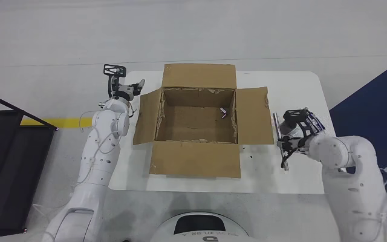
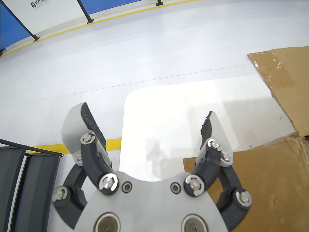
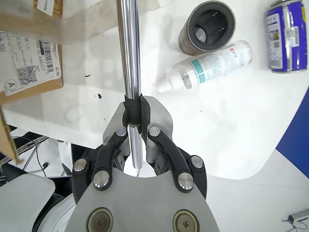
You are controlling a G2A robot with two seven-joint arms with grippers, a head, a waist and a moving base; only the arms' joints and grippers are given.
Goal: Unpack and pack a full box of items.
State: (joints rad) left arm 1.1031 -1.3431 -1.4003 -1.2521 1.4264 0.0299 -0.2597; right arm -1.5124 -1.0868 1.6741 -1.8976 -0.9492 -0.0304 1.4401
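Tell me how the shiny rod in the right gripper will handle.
The rod looks like polished metal, so probably stiff and heavy for its size. Gripped near its middle, it may slip in the fingers. Laid on the table, it would likely roll.

open cardboard box (image 1: 193, 158), steel rod (image 3: 129, 49) alongside

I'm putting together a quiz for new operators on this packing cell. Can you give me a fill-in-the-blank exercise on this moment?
1. The right gripper has its jaws shut on the metal rod, while the left gripper has its jaws ____.
2. The clear bottle lies on its ____ on the table.
3. The spray can has a ____ body.

Missing words: open; side; blue.
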